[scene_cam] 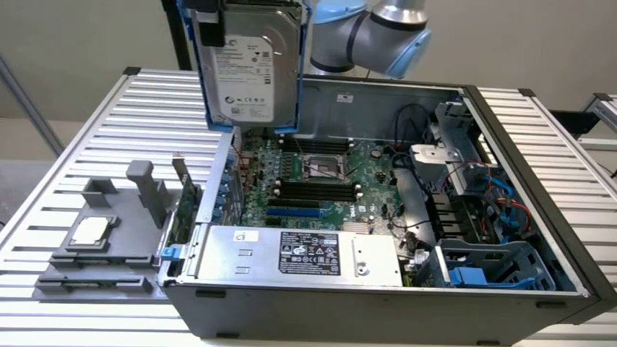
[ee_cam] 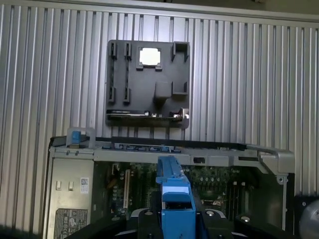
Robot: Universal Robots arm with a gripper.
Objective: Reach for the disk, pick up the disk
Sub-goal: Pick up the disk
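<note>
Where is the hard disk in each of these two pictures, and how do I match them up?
Exterior view: the disk hangs upright at top centre, lifted above the open computer case.
Wrist view: its blue bracket shows edge-on at bottom centre, over the case.
Shared landmark: the grey holder tray with the small square chip.
</note>
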